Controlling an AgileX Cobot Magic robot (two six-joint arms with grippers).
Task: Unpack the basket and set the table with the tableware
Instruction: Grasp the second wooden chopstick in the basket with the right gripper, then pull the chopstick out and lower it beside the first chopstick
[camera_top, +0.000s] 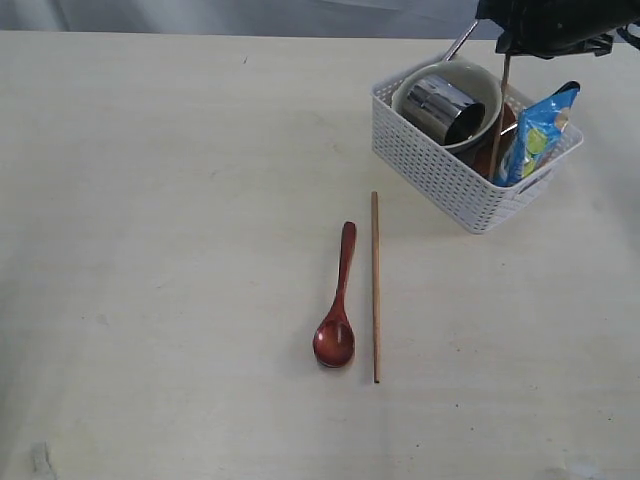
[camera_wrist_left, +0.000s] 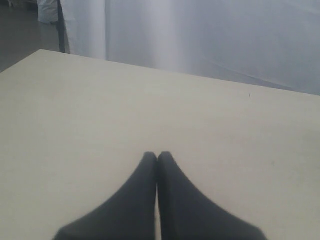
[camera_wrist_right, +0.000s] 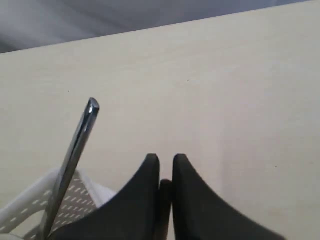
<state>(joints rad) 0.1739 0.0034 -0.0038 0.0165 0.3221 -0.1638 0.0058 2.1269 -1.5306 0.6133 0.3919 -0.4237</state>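
The white basket (camera_top: 440, 175) stands at the back right of the table (camera_top: 160, 250). In it a steel cup (camera_top: 443, 108) lies in the cream bowl (camera_top: 478, 78), beside a blue packet (camera_top: 540, 130). A chopstick (camera_top: 499, 120) stands upright in the basket, and my right gripper (camera_top: 510, 48) is shut on its top end. In the right wrist view that dark end (camera_wrist_right: 165, 187) sits between the fingers of the right gripper (camera_wrist_right: 166, 159). A steel handle (camera_wrist_right: 75, 155) sticks up from the basket (camera_wrist_right: 30, 205). A red-brown spoon (camera_top: 338, 310) and a second chopstick (camera_top: 375, 290) lie side by side mid-table. My left gripper (camera_wrist_left: 157, 155) is shut on nothing over bare table.
A grey curtain (camera_wrist_left: 200, 35) hangs behind the table's far edge. The steel handle (camera_top: 460, 42) leans out over the basket's back rim, close to the right gripper. A small pale scrap (camera_top: 40, 458) lies at the front left corner.
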